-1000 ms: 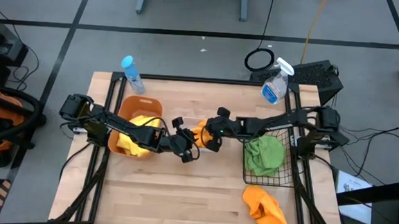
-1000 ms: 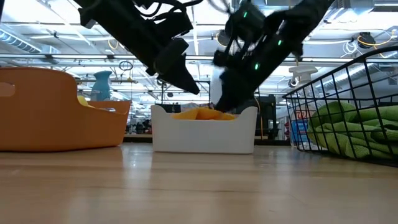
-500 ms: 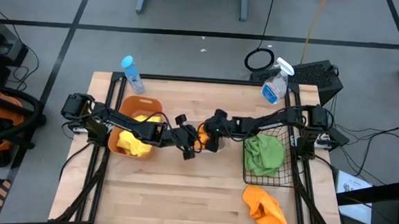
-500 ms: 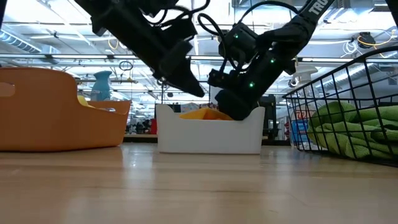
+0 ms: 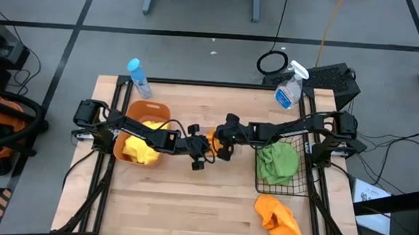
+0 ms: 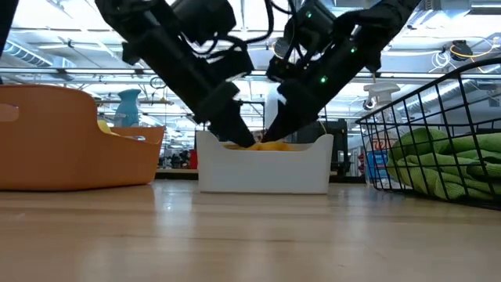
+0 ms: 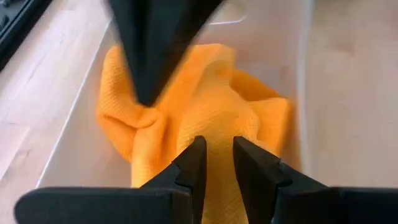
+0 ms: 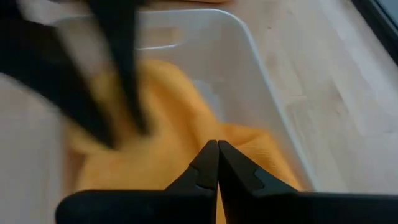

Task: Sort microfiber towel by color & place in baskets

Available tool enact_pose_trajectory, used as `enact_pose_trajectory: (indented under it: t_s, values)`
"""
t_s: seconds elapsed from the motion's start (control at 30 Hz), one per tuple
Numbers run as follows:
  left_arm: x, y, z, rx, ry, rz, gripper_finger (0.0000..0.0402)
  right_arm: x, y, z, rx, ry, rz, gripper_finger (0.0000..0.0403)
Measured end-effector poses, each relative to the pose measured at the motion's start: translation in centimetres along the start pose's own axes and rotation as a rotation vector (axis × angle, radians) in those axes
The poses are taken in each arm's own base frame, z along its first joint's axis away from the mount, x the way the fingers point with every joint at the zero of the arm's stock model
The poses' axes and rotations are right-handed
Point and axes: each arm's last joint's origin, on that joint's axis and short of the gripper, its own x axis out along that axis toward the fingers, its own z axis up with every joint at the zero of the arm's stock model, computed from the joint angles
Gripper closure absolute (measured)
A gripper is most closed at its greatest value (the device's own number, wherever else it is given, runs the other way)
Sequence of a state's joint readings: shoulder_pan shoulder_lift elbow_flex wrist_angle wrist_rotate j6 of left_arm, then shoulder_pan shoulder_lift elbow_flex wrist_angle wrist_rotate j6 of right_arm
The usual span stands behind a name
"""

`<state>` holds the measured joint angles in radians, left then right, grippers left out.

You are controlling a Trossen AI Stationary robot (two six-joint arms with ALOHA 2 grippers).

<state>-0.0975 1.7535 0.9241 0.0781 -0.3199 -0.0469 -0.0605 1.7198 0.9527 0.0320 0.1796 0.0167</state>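
A white tub (image 6: pixel 262 168) stands mid-table with an orange towel (image 7: pixel 249 106) crumpled inside. Both grippers reach into it from above. My left gripper (image 7: pixel 217 146) is open by a narrow gap, its tips low over the towel. My right gripper (image 8: pixel 214 148) is shut, with its tip down at a gathered fold. The orange-brown tub (image 5: pixel 142 139) holds yellow towels (image 5: pixel 140 148). The black wire basket (image 5: pixel 283 169) holds green towels (image 5: pixel 276 162). A second orange towel (image 5: pixel 280 218) lies on the table near the front right corner. My left gripper has its tips over the middle of the orange towel, slanting down from the table's left; whether they touch it I cannot tell. My right gripper's shut fingers (image 7: pixel 149 74) meet the towel at a bunched fold (image 7: pixel 134 115), slanting down from the right. The towel lies in the tub.
A clear spray bottle (image 5: pixel 290 86) stands at the far right corner and a blue-capped bottle (image 5: pixel 139 77) at the far left. The wire basket sits close to the right of the white tub, the orange-brown tub close to its left. Bare wood stretches along the near side.
My left gripper has moved down into the white tub. My right gripper has stayed at about the same height. The white tub has slid slightly toward the table's right.
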Motion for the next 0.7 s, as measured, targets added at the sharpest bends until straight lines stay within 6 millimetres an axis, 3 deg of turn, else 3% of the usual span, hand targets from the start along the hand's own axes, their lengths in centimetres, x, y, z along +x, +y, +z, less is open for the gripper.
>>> enact_pose_trajectory:
  t_s: [0.3, 0.7]
  values:
    - [1.1, 0.8, -0.6, -0.050, 0.036, -0.007, 0.0316, -0.5, 2.6, 0.0, -0.022, -0.018, 0.053, 0.0403]
    - [-1.2, 0.5, 0.8, -0.039, -0.031, -0.031, 0.0316, 2.7, 2.0, -1.9, -0.009, 0.058, 0.028, 0.0403]
